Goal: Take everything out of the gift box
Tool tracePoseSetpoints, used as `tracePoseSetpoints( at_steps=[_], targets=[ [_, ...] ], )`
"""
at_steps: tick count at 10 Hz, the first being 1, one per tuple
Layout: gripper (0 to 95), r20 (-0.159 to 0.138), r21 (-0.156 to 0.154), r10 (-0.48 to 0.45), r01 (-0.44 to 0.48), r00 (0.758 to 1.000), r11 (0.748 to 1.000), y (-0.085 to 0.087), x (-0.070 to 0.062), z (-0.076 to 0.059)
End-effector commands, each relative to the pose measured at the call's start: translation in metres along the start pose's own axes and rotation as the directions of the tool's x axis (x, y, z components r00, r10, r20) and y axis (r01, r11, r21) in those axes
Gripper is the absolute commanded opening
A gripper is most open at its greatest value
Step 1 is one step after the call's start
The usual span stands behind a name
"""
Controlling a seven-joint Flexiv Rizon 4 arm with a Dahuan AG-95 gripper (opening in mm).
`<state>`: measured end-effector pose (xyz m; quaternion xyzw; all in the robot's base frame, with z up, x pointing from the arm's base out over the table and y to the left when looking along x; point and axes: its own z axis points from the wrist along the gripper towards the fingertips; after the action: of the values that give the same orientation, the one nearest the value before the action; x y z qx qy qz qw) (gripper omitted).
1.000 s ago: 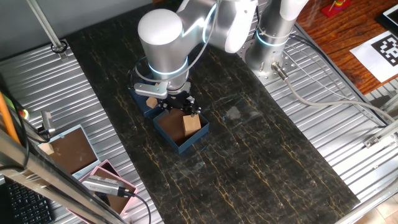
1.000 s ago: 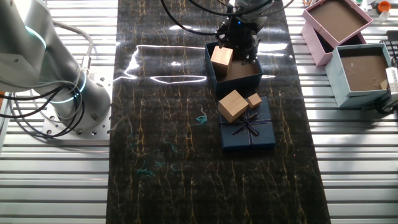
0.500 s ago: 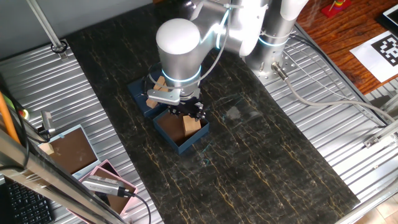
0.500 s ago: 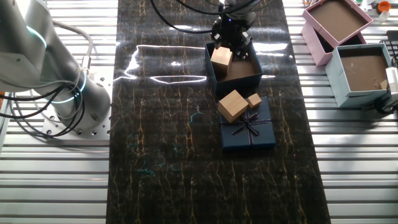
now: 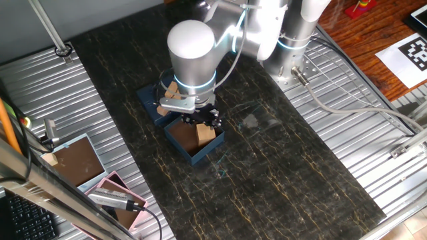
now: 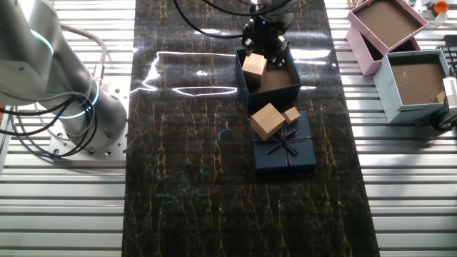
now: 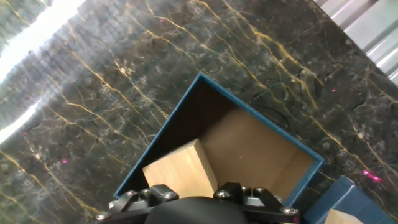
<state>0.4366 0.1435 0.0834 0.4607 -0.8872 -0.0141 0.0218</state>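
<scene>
Gripper, its fingers partly open, is hovering over the wooden block leaning inside the gift box: you're best centring your fingers before closing.

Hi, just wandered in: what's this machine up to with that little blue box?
The robot arm is emptying the gift box, a small navy box on the dark table. Its gripper hangs right over the box, above the one wooden block left inside, which leans against a wall. The fingers are partly open. Two other blocks already sit outside, on the box's flat lid with the bow.
</scene>
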Motion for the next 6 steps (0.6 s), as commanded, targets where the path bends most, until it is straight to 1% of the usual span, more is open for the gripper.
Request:
tracePoseSetpoints(
  at_steps=[1,3,4,6],
  targets=[
    [76.0,0.003,0.004,-0.014,0.014,1.0,1.0,0.006,-0.003,0.008],
    [76.0,0.007,0.013,-0.026,0.025,1.0,1.0,0.011,-0.005,0.014],
    [76.0,0.007,0.014,-0.026,0.026,1.0,1.0,0.012,-0.004,0.016],
    [76.0,0.016,0.022,-0.036,0.035,0.999,0.999,0.012,-0.001,0.02]
  ],
)
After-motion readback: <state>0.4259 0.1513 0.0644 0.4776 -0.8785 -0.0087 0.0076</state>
